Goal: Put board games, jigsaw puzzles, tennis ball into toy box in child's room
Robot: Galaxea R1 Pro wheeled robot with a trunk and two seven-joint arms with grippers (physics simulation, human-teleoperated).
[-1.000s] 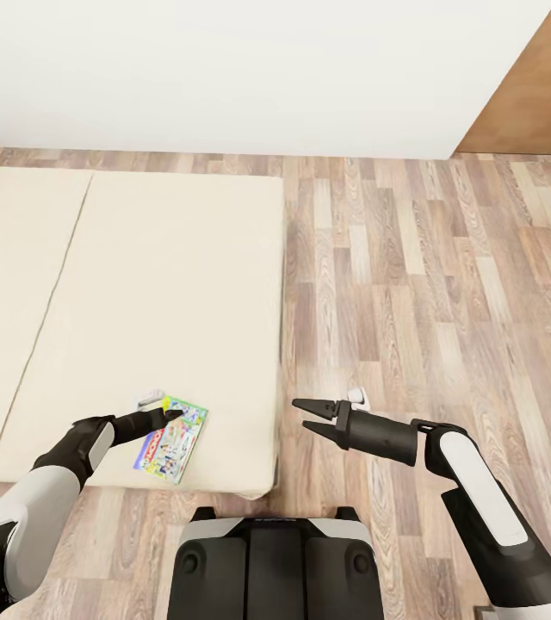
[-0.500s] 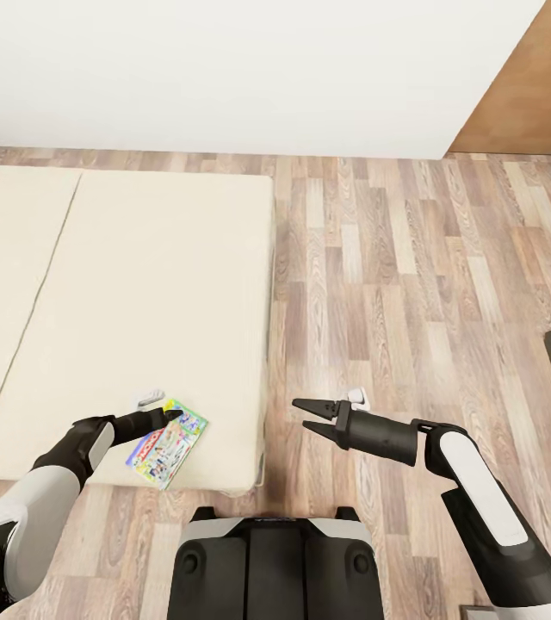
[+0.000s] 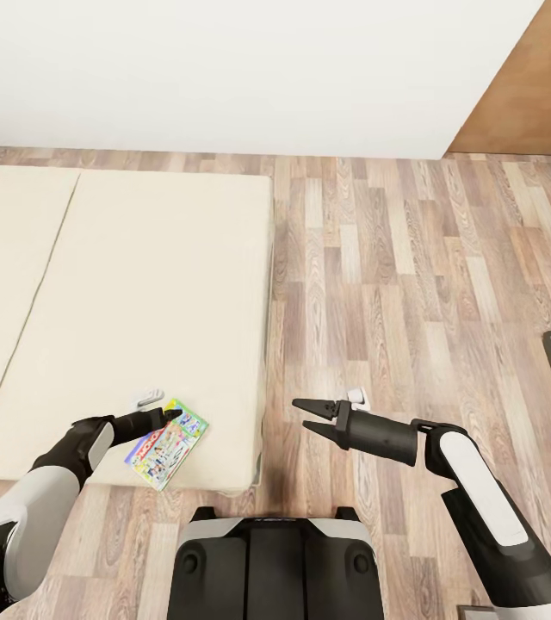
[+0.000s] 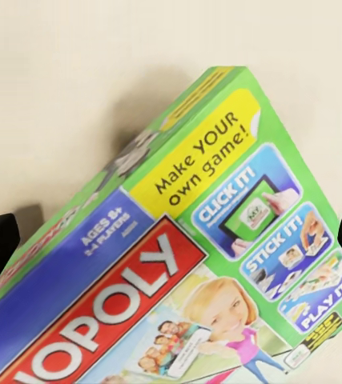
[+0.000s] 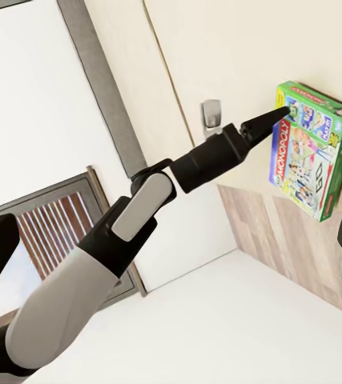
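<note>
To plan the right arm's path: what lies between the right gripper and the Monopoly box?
In the head view, between right gripper and Monopoly box: wooden floor, then bare bed edge.

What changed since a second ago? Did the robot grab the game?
The whole view slid, so the camera moved; the bed itself did not. The board game now sits closer to the bed's near edge and has tilted a little, lying at the left gripper, which kept its place in the picture. Whether the jaws are closed on it cannot be told. The right gripper stayed open and empty over the floor.
</note>
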